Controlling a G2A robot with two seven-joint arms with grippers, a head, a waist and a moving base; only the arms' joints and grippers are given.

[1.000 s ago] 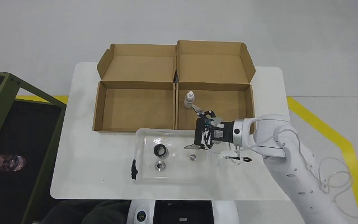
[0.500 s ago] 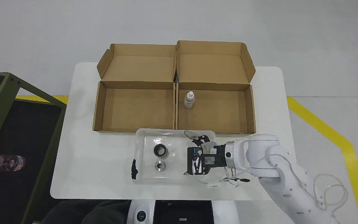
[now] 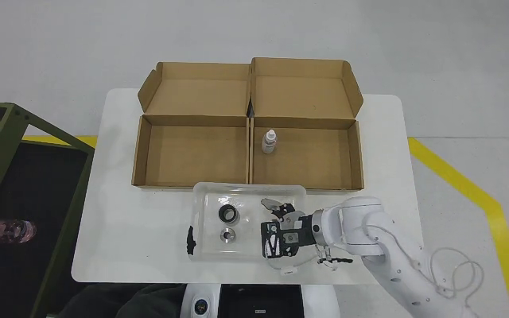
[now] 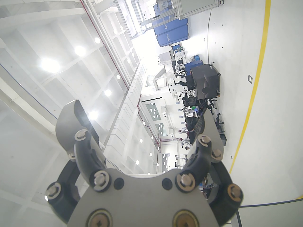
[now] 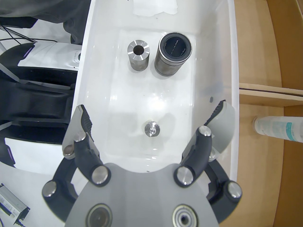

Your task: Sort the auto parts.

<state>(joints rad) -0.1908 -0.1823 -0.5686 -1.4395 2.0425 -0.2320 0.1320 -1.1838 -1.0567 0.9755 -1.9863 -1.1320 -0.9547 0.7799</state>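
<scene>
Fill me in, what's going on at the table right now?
The right gripper hangs open over the white bin, just above a small metal pin, not gripping it. A steel bushing and a bearing stand farther along the bin. One bottle sits in the right-hand cardboard box. The left gripper is open, pointing out at the room.

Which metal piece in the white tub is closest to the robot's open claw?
The tiny silver stud, sitting alone by the right gripper. The holed silver cylinder and the bigger dark bearing stand side by side farther off.

A yellow line [image 3: 457, 180] crosses the pale grey floor [image 3: 238, 32].
</scene>
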